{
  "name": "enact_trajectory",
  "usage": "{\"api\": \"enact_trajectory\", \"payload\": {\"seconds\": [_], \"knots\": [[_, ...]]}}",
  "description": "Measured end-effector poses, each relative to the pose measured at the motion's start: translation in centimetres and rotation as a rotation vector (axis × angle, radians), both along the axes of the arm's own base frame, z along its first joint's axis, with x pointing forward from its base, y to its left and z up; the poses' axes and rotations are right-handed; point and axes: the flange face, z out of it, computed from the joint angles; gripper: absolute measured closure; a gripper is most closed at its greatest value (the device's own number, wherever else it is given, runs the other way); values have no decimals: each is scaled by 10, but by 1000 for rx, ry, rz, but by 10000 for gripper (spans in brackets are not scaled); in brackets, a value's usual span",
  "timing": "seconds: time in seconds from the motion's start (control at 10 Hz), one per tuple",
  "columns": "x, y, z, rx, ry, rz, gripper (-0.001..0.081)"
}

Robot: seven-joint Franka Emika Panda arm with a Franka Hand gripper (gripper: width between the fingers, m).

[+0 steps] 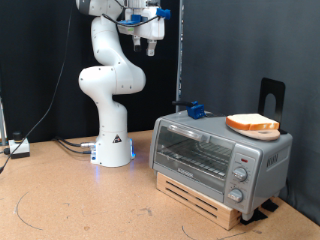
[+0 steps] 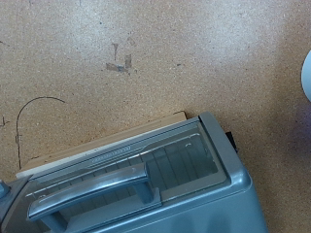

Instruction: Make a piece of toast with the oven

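- The gripper hangs high at the top centre of the exterior view, with nothing between its fingers; it is released.
- The wrist view shows no fingers at all.
- The arm is cut off by the exterior view's top edge; its white base stands on the floor at centre left.
- The oven sits at the lower right of the exterior view on a wooden pallet, with its glass door closed.
- The toast lies on the oven's roof, toward its right end, well apart from the gripper.
- Knobs line the oven's right panel; any markings beside them are too small to read.
- A small blue object sits at the oven's back left corner; what it is I cannot make out.
- A black upright piece stands behind the toast, partly hidden.
- In the wrist view the oven fills the lower part, cut off by the bottom edge; its door handle shows, and the rack behind the glass is blurred.
- The cork-like floor bears faint dark marks, none legible as writing.
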Motion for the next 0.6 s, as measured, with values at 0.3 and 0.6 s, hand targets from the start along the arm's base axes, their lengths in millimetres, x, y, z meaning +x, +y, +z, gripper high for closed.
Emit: {"api": "enact_trajectory", "payload": {"seconds": [0.3, 0.6], "knots": [[4, 25, 5, -9, -3, 252, -1], [14, 49, 3, -45, 20, 606, -1]]}}
